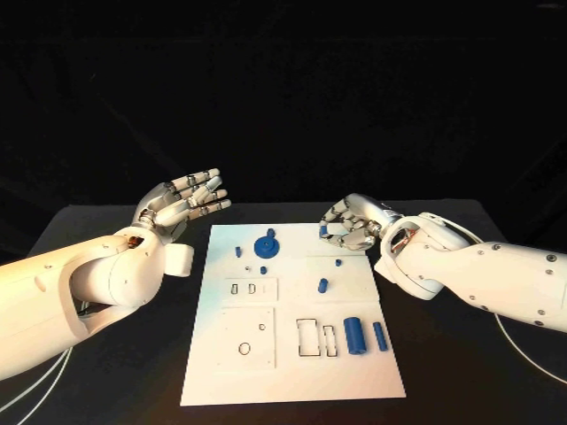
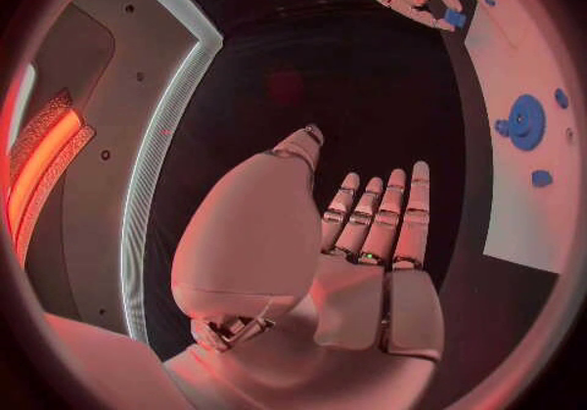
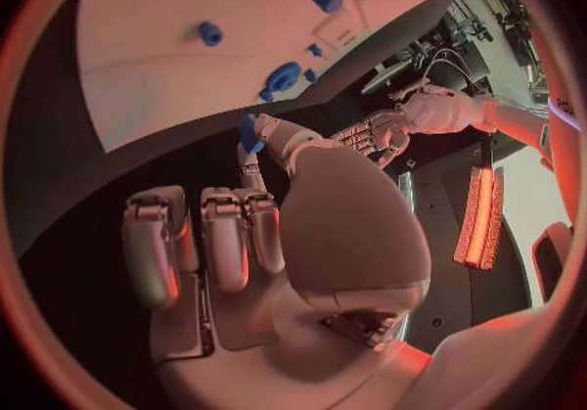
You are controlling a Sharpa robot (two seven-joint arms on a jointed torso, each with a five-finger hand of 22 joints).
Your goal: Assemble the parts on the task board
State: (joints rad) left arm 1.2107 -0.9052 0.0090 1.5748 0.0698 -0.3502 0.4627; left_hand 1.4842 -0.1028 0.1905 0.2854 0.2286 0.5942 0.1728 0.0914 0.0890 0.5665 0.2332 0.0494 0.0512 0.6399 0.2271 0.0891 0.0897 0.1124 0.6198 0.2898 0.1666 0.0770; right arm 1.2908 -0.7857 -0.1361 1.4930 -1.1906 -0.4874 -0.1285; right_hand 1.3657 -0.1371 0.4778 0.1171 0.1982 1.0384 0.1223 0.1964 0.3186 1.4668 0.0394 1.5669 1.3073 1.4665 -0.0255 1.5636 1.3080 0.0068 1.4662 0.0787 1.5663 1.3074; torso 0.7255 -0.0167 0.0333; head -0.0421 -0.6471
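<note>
Item: small blue part (image 1: 323, 232), pinched at the fingertips of the right robot hand (image 1: 352, 225), lifted above the far right corner of the task board (image 1: 220, 354); also seen at that hand's fingertip in the right wrist view (image 3: 248, 132).

Likely destination: the board lies below and toward the robot from this hand. The large blue disc (image 1: 266, 244) stands just beside it toward the board's middle. A small blue peg (image 1: 322, 284) and two blue cylinders (image 1: 355, 335) lie nearer the robot.

Left robot hand (image 1: 182, 205): part open, palm up, holding nothing, off the board's far left corner above the table (image 1: 104, 390), farther from the part.
</note>
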